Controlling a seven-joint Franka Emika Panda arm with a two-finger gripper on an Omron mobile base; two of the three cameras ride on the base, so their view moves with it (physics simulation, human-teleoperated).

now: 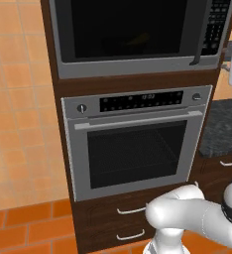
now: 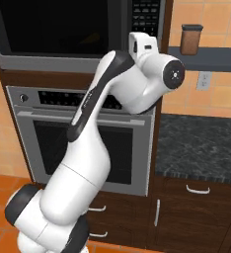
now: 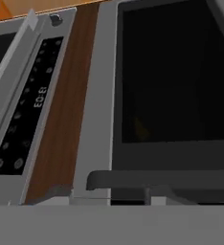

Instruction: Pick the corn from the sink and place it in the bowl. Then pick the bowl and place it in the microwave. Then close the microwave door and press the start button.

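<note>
The microwave sits built in above the wall oven, and its door is shut, with the dark bar handle beside the keypad strip. Through the dark glass a faint yellow shape shows, the corn, also dim in the hand view. I cannot make out the bowl behind the glass. The sink is out of view. My gripper is raised in front of the keypad; its fingers are hidden behind the white hand. The hand view, rolled sideways, looks closely at the door and handle.
The steel wall oven is below the microwave, with wooden drawers under it. A dark speckled counter lies to the right. Above it a shelf holds a brown jar. Orange tiles cover wall and floor.
</note>
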